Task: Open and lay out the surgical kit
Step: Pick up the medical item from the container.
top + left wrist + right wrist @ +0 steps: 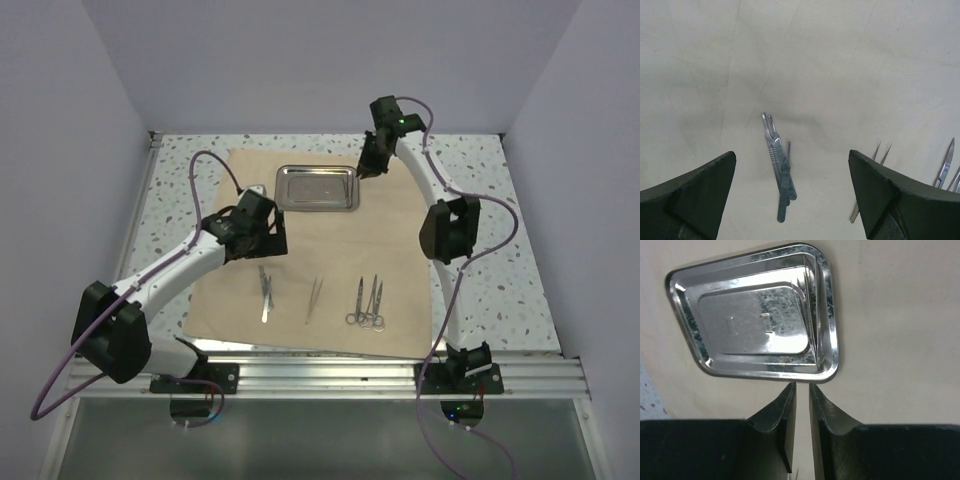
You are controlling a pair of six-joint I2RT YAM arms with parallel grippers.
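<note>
Speckled table (480, 200), enclosed by pale lilac walls. Tan cloth wrap (330, 250): spread flat as one large sheet over the middle of the table, its near edge at the table's near edge. Left gripper (792, 152): held above the left half of the cloth, fingers spread wide, nothing between them. Right gripper (802, 386): set just beside the tray's right edge, fingers drawn almost together with a thin slit left, nothing pinched. Steel tray (755, 325): placed at the middle of the cloth's far edge, holding tweezers at its right end. Scissors (368, 303): laid toward the cloth's near edge, right of centre. Scalpels (780, 165): bundled overlapping, left of centre, below the left gripper. Tweezers (314, 299): laid between scalpels and scissors.
</note>
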